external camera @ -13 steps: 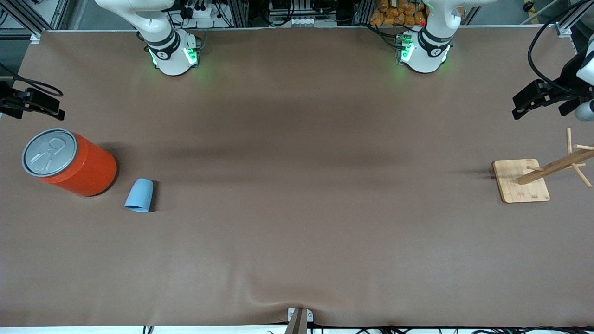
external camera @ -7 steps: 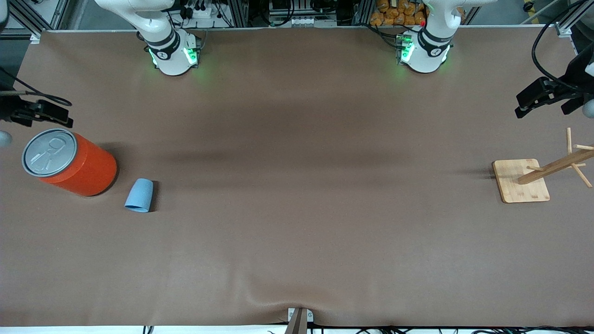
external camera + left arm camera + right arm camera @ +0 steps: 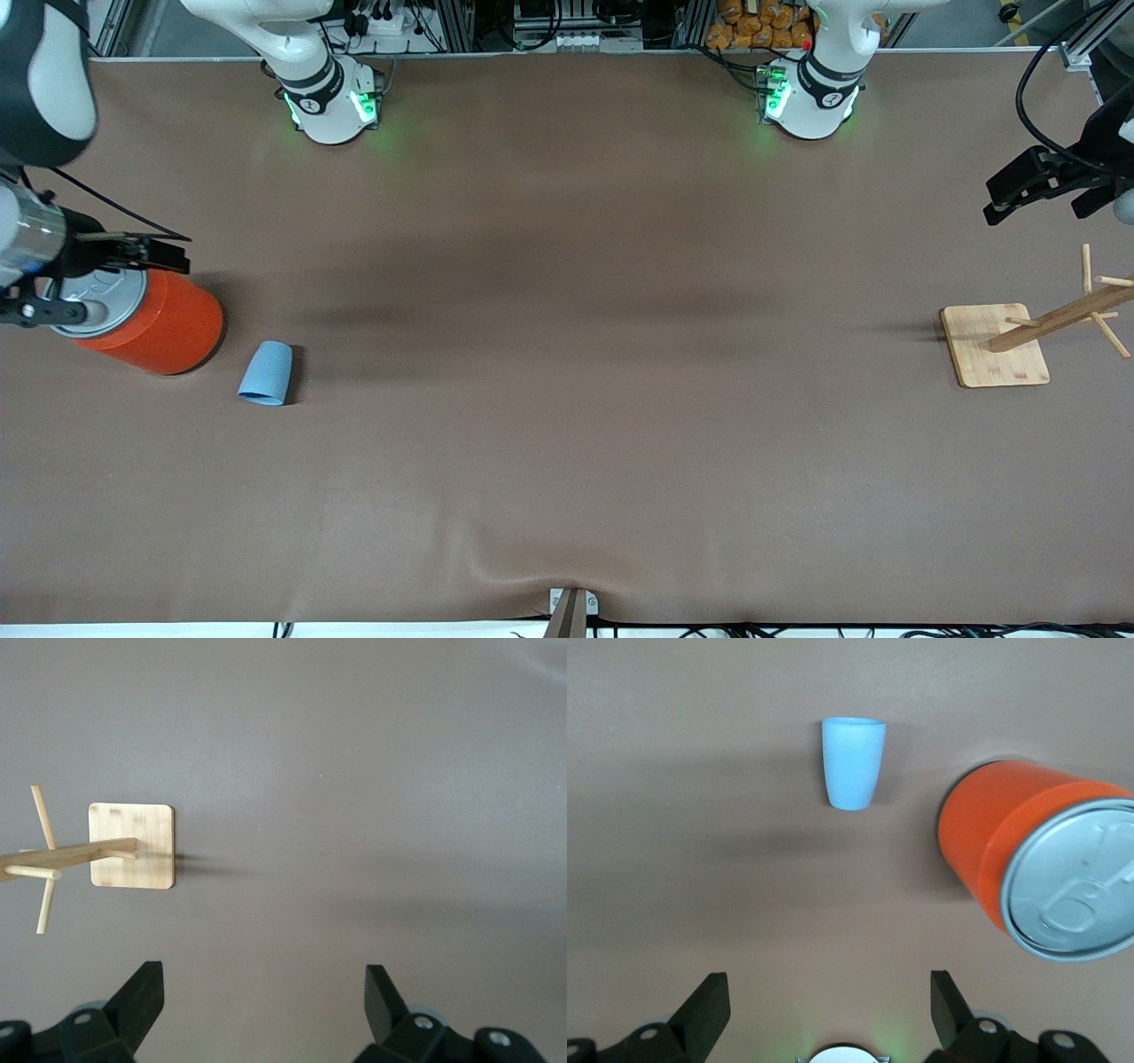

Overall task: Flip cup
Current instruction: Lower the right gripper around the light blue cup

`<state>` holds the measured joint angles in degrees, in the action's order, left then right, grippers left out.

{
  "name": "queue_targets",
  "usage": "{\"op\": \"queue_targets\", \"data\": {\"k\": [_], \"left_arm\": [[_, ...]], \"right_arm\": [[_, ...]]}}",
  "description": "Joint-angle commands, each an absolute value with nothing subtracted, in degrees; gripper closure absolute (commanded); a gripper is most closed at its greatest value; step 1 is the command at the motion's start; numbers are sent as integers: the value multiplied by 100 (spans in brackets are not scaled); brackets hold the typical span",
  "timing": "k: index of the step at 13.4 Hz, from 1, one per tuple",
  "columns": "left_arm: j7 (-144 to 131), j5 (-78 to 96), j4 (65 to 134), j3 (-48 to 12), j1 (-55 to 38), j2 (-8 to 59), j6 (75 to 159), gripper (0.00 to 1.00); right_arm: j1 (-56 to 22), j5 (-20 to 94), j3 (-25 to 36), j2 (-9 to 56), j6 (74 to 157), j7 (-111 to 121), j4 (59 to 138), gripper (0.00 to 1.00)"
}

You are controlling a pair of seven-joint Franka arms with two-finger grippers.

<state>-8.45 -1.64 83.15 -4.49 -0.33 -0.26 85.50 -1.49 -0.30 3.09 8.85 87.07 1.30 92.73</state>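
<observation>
In the front view, the cup (image 3: 266, 373) is lying on its side on the table (image 3: 567, 425), just beside the orange can (image 3: 146, 319) and a little nearer the camera than the can. The right pincer (image 3: 133, 252) is hanging over the can's lid, its fingers spread and holding nothing. The left pincer (image 3: 1032, 186) is waiting, equally spread and empty, above the wooden rack (image 3: 997, 346), well apart from the can at the right arm's end of the table.

In the left wrist view, only the rack (image 3: 131, 858) and bare table are showing between the open fingers (image 3: 140, 997); neither can nor cup is appearing here.

In the right wrist view, the cup (image 3: 853, 762) and the can (image 3: 1028, 868) are both lying ahead of the spread fingers (image 3: 709, 1001). This view is revealing the gap between cup and can, which the front view also shows.

The likely trouble: the can is crowding the cup, so a descending finger could be clipping the can or rolling the light cup before the grip closes.
</observation>
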Motion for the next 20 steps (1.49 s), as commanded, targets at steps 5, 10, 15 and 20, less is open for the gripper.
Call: {"op": "queue_targets", "data": {"k": [5,10,15,20], "left_arm": [[-729,-70,8314,-466,-9,-114,8473,0],[-738,-70,8314,-483,-26,-97,8473,0],[-730,-70,8314,-492,-35,-97,8481,0],[-729,-70,8314,-492,-35,-105,8481,0]], "right_arm": [[-115,-158,316,1844,10096,606,9939,0],[105,-149,308,2513,11397,844,10432,0],[79,-132,308,3058,12154,844,10468,0],[17,-53,299,3313,12577,756,10450,0]]}}
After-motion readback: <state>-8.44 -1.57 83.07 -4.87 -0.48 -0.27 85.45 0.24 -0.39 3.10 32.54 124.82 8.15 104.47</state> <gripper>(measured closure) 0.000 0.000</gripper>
